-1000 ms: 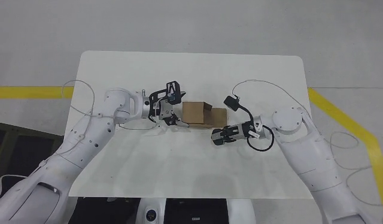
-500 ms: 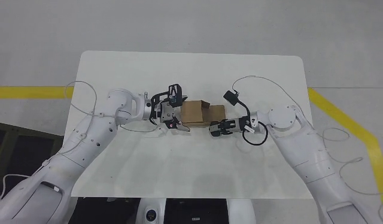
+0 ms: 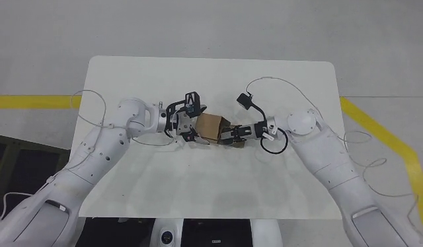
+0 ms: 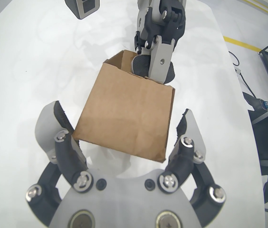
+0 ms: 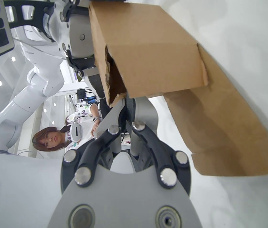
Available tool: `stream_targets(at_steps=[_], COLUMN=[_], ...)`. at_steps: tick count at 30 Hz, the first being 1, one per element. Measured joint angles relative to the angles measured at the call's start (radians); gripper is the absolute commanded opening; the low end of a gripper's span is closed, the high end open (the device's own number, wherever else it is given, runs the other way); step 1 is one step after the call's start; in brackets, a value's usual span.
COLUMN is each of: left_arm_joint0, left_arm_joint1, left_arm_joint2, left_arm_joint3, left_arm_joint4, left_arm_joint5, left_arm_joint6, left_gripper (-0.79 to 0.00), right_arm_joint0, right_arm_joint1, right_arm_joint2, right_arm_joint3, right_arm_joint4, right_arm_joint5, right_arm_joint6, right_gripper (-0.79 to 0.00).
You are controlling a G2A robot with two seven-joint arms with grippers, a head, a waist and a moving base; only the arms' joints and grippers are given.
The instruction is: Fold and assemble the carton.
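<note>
Your left claw (image 3: 190, 129) stands spread, its fingers flanking the carton's (image 4: 126, 110) closed end. The carton sits mid-worktop (image 3: 277, 88), one long flap (image 5: 219, 131) hanging loose. Your right claw (image 4: 153, 68) is shut, pushing at the open end's rim. Step judged: squaring the body. Next, brace left, then tuck that flap.

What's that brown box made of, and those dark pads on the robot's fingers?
Box: thin brown cardboard, matte, with ragged fibrous cut edges and creased folds. Pads: probably black rubber or foam, judging by their rough, dull, grainy surface; the look alone can't settle which.
</note>
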State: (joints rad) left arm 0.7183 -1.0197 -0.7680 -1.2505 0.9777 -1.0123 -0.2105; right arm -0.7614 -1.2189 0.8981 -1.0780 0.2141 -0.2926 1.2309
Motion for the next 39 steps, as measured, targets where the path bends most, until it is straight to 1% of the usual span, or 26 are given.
stream_targets(at_steps=[7, 16, 21, 24, 29, 34, 39], left_arm_joint0=[0.003, 0.003, 0.002, 0.002, 0.002, 0.004, 0.006], left_arm_joint1=[0.006, 0.018, 0.024, 0.028, 0.033, 0.036, 0.038], left_arm_joint2=[0.003, 0.007, 0.009, 0.007, 0.001, -0.005, -0.008], left_arm_joint3=[-0.005, -0.004, -0.003, 0.000, 0.007, 0.007, 0.003], left_arm_joint4=[-0.011, -0.031, -0.036, -0.039, -0.044, -0.040, -0.029], left_arm_joint5=[0.000, 0.000, 0.000, 0.000, 0.000, 0.000, 0.000], left_arm_joint6=[0.009, 0.017, 0.015, 0.015, 0.017, 0.017, 0.022], left_gripper=[0.000, 0.000, 0.000, 0.000, 0.000, 0.000, 0.000], right_arm_joint0=[0.036, 0.076, 0.084, 0.086, 0.066, 0.031, 0.011], right_arm_joint1=[-0.023, -0.051, -0.058, -0.051, -0.026, 0.000, 0.008], right_arm_joint2=[-0.040, -0.081, -0.088, -0.076, -0.039, 0.010, 0.022], right_arm_joint3=[0.067, 0.122, 0.143, 0.144, 0.091, 0.040, 0.017], right_arm_joint4=[0.031, 0.042, 0.062, 0.058, 0.020, -0.039, -0.071], right_arm_joint5=[-0.040, -0.065, -0.083, -0.080, -0.038, 0.000, 0.015], right_arm_joint6=[-0.011, -0.046, -0.023, 0.009, 0.056, 0.009, -0.030], right_gripper=[-0.785, -0.785, -0.785, -0.785, -0.785, -0.785, -0.785])
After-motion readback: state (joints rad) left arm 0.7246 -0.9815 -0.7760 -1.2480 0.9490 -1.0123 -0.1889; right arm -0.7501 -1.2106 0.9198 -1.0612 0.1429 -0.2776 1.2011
